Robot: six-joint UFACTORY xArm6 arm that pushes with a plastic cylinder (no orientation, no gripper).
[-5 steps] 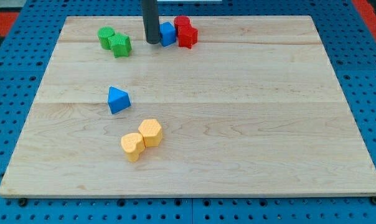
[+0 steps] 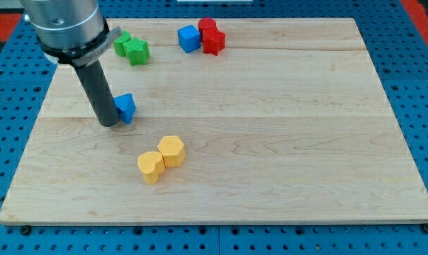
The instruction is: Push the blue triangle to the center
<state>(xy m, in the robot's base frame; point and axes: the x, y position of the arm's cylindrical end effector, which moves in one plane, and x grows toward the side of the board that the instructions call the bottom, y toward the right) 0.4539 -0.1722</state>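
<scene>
Across nearly the whole view lies the board (image 2: pixel 271 142), pale wood on a blue pegged base (image 2: pixel 419 85). Down from the view's top left comes the arm (image 2: pixel 64 27), a grey cylinder ending in the dark rod (image 2: pixel 97 88). My tip (image 2: pixel 109 124) rests on the board at the view's left, touching the left side of the blue triangle (image 2: pixel 126 107), which the rod partly hides. I carry no claw, so nothing opens, closes or grips; the rod only presses against that block. The triangle sits left of the board's middle, well apart from it.

Below it and to the right, two yellow blocks (image 2: pixel 161 159) touch each other; the lower left one looks heart-shaped. Near the top edge, two green blocks (image 2: pixel 132 47) touch, just right of the arm. Farther right along that edge, a blue cube (image 2: pixel 189 37) touches two red blocks (image 2: pixel 211 37), whose shapes I cannot make out.
</scene>
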